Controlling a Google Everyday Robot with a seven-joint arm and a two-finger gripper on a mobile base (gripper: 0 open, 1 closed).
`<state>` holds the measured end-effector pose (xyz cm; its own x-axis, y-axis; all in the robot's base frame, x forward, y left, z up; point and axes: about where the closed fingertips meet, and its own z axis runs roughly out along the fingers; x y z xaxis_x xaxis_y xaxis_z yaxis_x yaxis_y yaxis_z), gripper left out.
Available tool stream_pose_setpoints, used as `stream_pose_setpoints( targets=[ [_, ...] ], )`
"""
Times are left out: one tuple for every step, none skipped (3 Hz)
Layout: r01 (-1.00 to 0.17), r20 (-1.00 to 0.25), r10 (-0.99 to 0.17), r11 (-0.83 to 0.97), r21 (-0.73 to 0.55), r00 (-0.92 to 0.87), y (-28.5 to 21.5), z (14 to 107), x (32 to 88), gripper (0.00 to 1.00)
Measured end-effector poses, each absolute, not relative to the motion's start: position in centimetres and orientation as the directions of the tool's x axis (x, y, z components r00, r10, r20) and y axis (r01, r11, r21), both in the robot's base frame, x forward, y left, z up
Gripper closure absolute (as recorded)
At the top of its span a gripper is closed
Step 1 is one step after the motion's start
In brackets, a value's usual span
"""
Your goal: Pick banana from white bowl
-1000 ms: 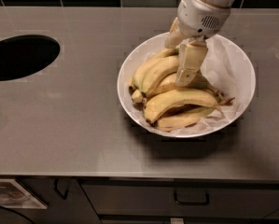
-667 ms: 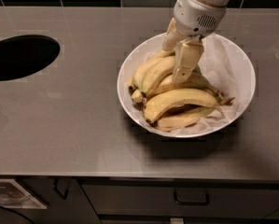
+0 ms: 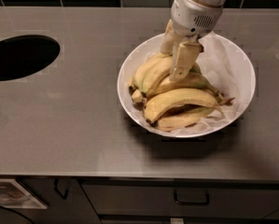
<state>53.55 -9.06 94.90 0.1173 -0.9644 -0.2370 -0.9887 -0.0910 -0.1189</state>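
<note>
Single high view angled down toward 12 o'clock, fairly near, gripper point(image 3: 175, 59) over white bowl point(image 3: 129, 99) at 2 o'clock, counter point(image 3: 69, 120) filling frame

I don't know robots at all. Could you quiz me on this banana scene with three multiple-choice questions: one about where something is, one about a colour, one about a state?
1. Where is the gripper?
A. over the round hole
B. down among the bananas in the white bowl
C. by the drawer handle

2. What colour is the countertop?
A. grey
B. red
C. green

3. The white bowl is:
A. tipped over
B. upright on the counter
C. lifted up

Answers: 1 B, its jaws reach the banana. 2 A, plain grey surface. 3 B, its rim sits level.
</note>
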Motion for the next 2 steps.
stream_pose_setpoints(
  targets=[
    [-0.989,-0.235,-0.965,-0.092,-0.119,0.118,-8.99,94.92,53.53,0.45],
    [-0.989,-0.233,-0.965,-0.094,-0.118,0.120,-8.91,94.89,53.53,0.52]
  ],
)
